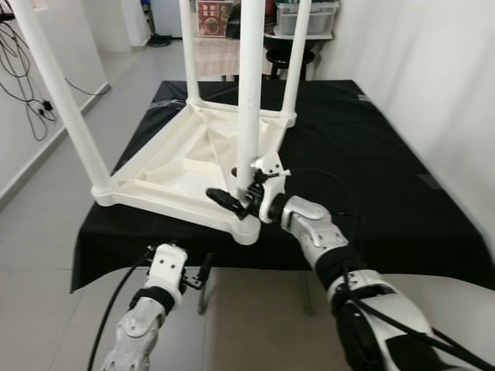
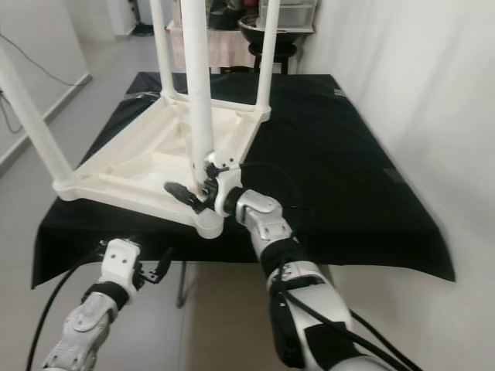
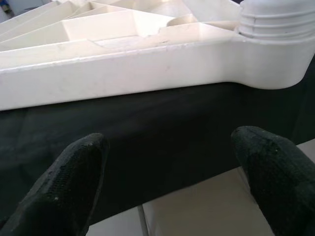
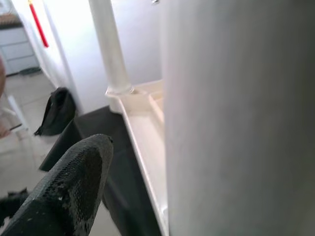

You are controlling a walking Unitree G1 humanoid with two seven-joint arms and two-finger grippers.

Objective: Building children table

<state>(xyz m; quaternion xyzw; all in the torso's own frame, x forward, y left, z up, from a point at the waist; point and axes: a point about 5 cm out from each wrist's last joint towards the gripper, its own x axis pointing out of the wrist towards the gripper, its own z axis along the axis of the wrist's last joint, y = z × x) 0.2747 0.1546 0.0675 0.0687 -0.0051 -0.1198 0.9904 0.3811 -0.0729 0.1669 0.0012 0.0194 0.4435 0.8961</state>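
Note:
A white plastic children's table (image 1: pixel 182 166) lies upside down on a black cloth-covered table (image 1: pixel 371 170), with several white legs standing up from its corners. My right gripper (image 1: pixel 240 193) is at the base of the near-right leg (image 1: pixel 249 93), open. One black finger (image 4: pixel 69 191) stands clear of the leg and the other is hidden behind it. My left gripper (image 1: pixel 179 252) hovers open by the front edge of the cloth. Its fingers (image 3: pixel 74 182) point at the white table's rim and corner socket (image 3: pixel 275 44) and hold nothing.
A white wall (image 1: pixel 433 77) runs close along the right. Cables (image 1: pixel 23 69) hang on the left wall. A stool and storage boxes (image 1: pixel 305 19) stand behind the table. Tiled floor (image 1: pixel 39 255) lies in front and to the left.

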